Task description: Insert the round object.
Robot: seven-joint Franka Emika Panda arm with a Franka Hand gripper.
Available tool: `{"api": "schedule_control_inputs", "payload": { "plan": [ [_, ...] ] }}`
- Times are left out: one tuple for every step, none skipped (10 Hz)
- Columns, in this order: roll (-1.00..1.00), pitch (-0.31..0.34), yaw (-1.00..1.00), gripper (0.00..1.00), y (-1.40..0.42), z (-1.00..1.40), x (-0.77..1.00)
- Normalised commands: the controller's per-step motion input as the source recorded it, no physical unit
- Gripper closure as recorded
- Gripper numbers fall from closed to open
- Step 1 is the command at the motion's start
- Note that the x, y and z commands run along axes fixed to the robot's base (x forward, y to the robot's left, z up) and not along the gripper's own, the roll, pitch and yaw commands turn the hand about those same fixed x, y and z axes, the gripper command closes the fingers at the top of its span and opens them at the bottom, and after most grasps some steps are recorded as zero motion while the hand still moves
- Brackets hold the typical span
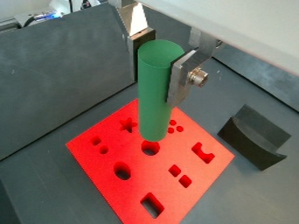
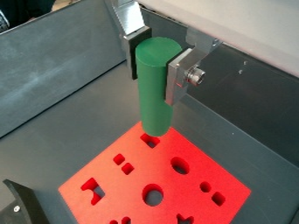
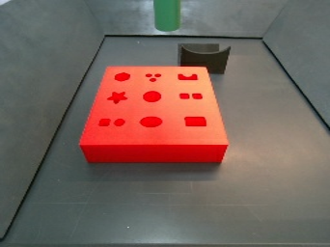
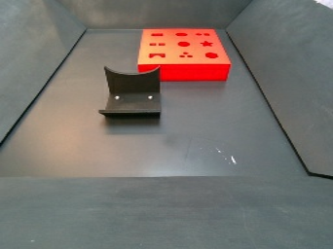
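Observation:
My gripper (image 1: 158, 66) is shut on the green round peg (image 1: 156, 92), which hangs upright between the silver fingers in both wrist views (image 2: 156, 83). The peg is held well above the red block (image 1: 146, 166), whose top has several cut-out holes of different shapes; its lower end appears over the block's far part. In a side view only the peg's lower end (image 3: 168, 13) shows at the picture's top edge, high above the red block (image 3: 151, 114). The peg and gripper are out of view in the side view where the block (image 4: 184, 53) lies at the far end.
A dark grey notched block (image 3: 203, 56) stands on the floor beyond the red block, also seen in a side view (image 4: 130, 93) and a wrist view (image 1: 254, 135). Dark walls (image 3: 65, 58) enclose the floor.

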Motion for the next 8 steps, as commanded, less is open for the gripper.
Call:
{"api": "schedule_control_inputs", "payload": {
  "plan": [
    [-0.30, 0.119, -0.15, 1.00, 0.34, -0.18, 0.44],
    [-0.32, 0.171, -0.21, 1.00, 0.32, -0.36, 0.54],
    [-0.28, 0.209, -0.22, 1.00, 0.34, -0.41, 0.51],
    [-0.22, 0.256, -0.26, 1.00, 0.42, -0.51, 0.41],
    [-0.15, 0.273, -0.31, 1.00, 0.45, -0.59, 0.30],
    [-0.04, 0.187, -0.30, 1.00, 0.19, -0.82, 0.28],
    [0.03, 0.091, -0.25, 1.00, 0.08, -1.00, 0.09],
    [0.06, 0.061, -0.18, 1.00, 0.10, -0.94, -0.08]
  ]
}}
